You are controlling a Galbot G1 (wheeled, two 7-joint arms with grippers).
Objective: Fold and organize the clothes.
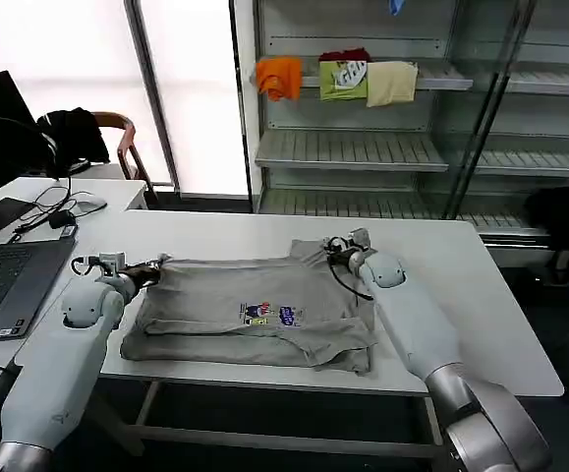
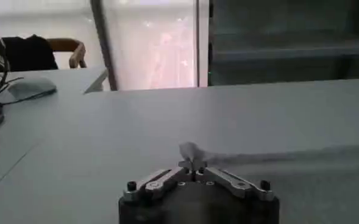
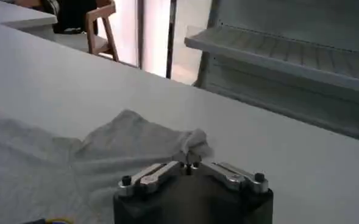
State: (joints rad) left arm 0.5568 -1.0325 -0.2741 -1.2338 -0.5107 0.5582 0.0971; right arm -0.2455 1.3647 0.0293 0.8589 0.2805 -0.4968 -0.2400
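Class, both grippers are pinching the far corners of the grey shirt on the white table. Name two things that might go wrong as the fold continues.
1. The left gripper holds only a small tip of the shirt, so the cloth may slip out when pulled.
2. The right gripper pinches a bunched corner, and the near hem already lies rumpled; the fold may come out uneven on the table.

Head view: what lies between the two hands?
The grey shirt spans the stretch in the head view, left hand pinching one far corner, right hand the other; its chest print sits between.
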